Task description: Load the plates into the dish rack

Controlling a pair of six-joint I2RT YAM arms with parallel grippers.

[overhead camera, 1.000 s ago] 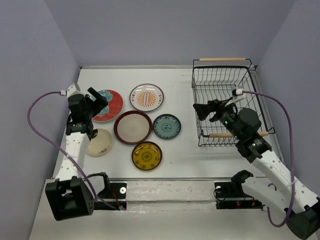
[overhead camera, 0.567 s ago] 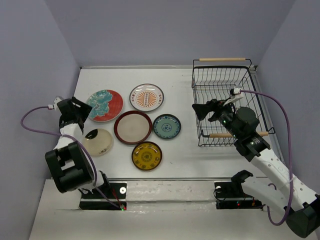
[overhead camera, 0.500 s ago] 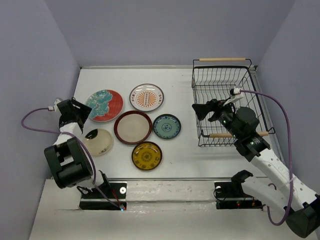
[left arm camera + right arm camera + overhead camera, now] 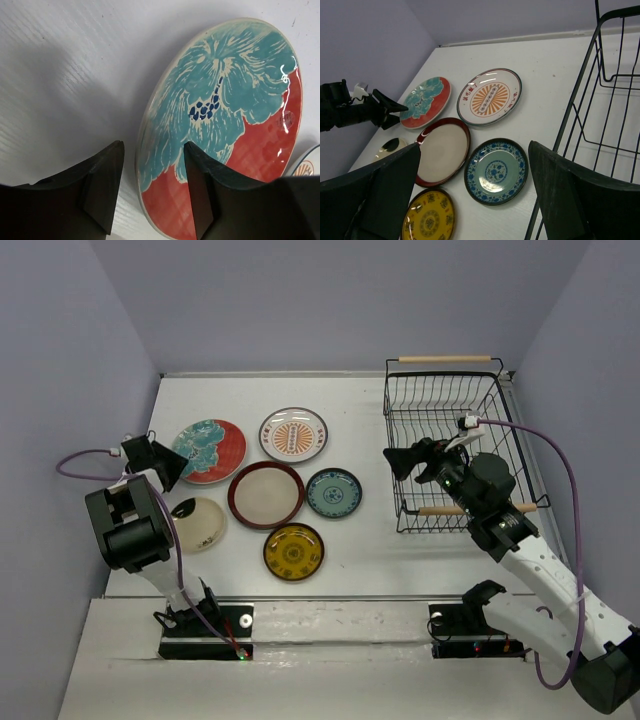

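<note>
Straddling the left rim of the teal-and-red plate point(image 4: 225, 115), the left claw point(image 4: 152, 150) stands partly open, gripping nothing yet. That plate lies flat by the surface's point(image 4: 400, 550) left edge. The right claw point(image 4: 393, 465) gapes wide and empty beside the rack point(image 4: 450, 400), which sits in the far right corner.

My black-and-white left arm point(image 4: 130, 525) is folded tight, elbow high, wrist down low at the left. My black two-finger left gripper point(image 4: 172, 466) points right, jaws partly apart. My white right arm point(image 4: 530, 560) stretches forward and left, and my black right gripper point(image 4: 397, 462) hangs with jaws spread wide.
</note>
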